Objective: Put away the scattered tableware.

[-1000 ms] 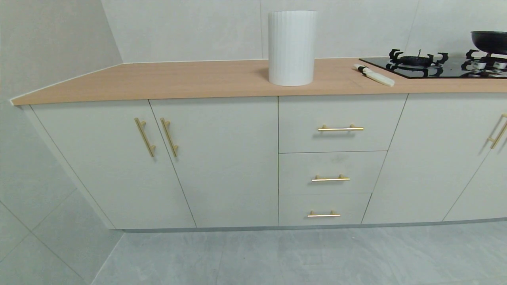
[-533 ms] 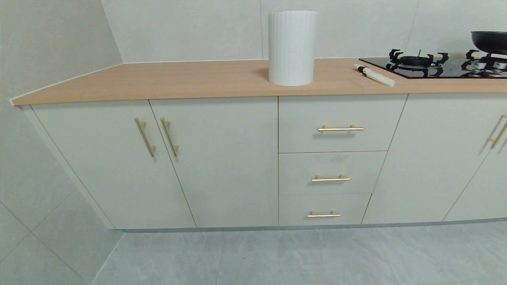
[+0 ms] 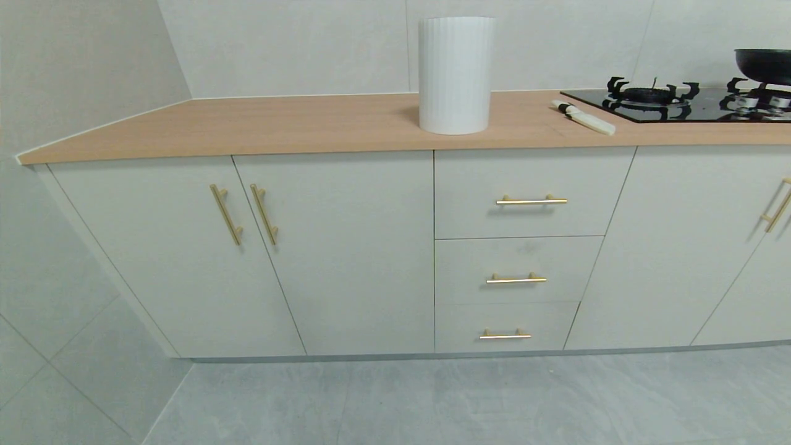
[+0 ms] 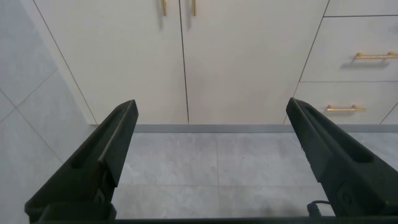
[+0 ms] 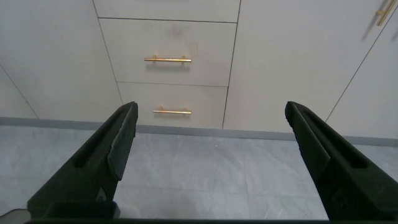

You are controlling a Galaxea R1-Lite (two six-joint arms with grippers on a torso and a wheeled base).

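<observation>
The left end effector (image 4: pixel 211 109) and right end effector (image 5: pixel 210 109) hang low before the cabinet fronts, both spread wide and empty. The pale utensil (image 3: pixel 583 116) lies on the counter (image 3: pixel 278 123), right of the ribbed white holder (image 3: pixel 456 74) and just beside the stove (image 3: pixel 680 102). A reach from this low could clip the counter edge, skid the utensil under the grate, or topple the holder. No writing is legible.

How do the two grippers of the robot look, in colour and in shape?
The left gripper and the right gripper look alike. Each has two long, flat fingers in matte black, wedge-like, with slanted edges. What looks like a thin black cable curls near the base of the left one.
</observation>
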